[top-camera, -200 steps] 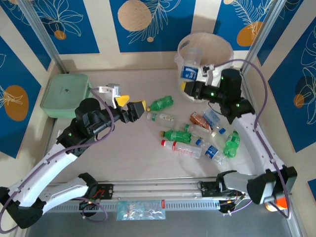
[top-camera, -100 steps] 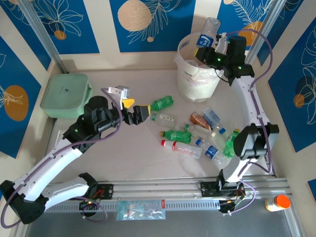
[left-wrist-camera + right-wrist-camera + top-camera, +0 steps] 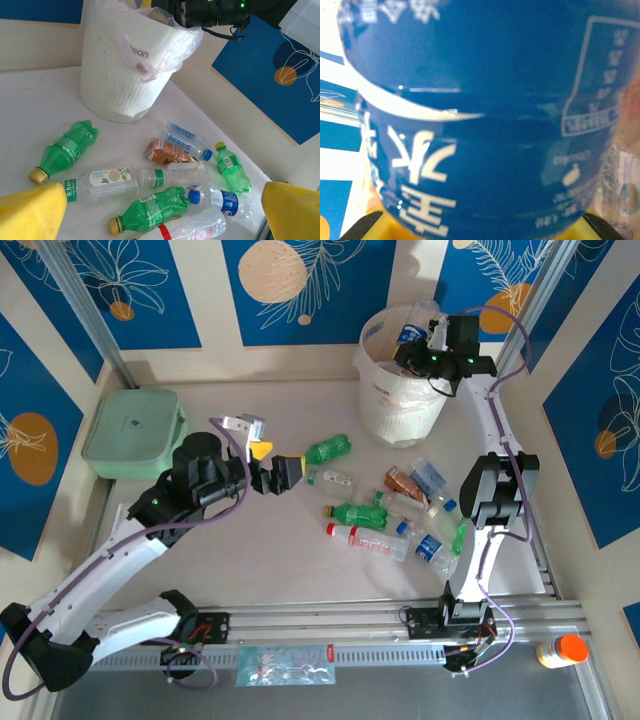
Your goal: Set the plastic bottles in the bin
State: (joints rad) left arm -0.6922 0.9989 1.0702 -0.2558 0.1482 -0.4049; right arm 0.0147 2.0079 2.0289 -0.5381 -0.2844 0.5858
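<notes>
Yellow fingers (image 3: 31, 216) of the left gripper (image 3: 273, 462) stand wide apart and hold nothing. They sit at mid-table, just left of a green plastic bottle (image 3: 327, 449). The right gripper (image 3: 418, 342) is clamped on a clear plastic bottle with a blue label (image 3: 411, 330), held over the mouth of the round white plastic bin with a translucent liner (image 3: 400, 415) at the far right. Other plastic bottles, green and clear (image 3: 365, 537), lie scattered on the table on the near side of the bin.
</notes>
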